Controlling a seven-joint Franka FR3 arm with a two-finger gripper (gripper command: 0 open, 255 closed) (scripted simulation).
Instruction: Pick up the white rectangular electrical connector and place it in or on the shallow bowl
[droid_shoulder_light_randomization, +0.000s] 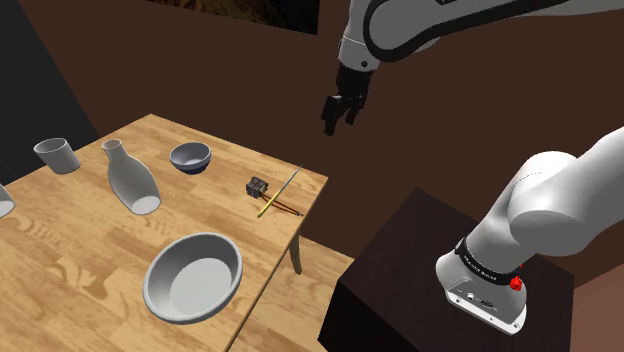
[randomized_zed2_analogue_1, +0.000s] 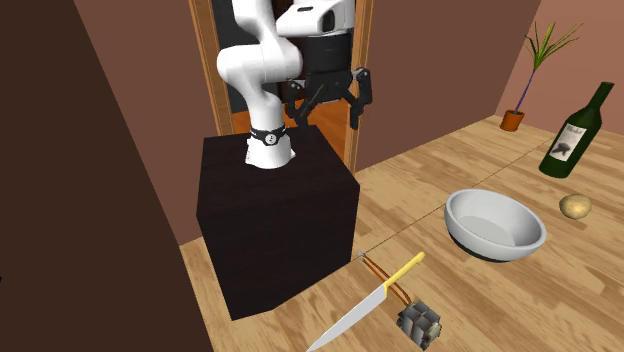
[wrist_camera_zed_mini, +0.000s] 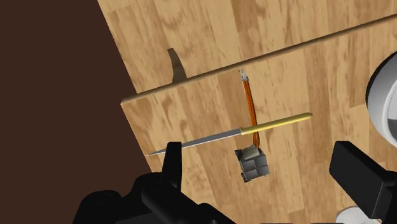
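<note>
At shoulder view's upper middle, jaws hang released, well above surface. Risk: knife seemingly touches grey connector; closing may catch knife too, shove connector aside.

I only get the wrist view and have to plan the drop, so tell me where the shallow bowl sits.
Observer: In the shoulder view the shallow bowl sits near the edge of the table, toward that view's lower left from the connector.
Operator: List what else stands on that table.
Observer: A small blue bowl, a pale flask and a cup stand farther back, toward the shoulder view's upper left.
Operator: Report how the gripper stands.
Observer: The gripper hangs well above the table, fingers apart, holding nothing.
</note>
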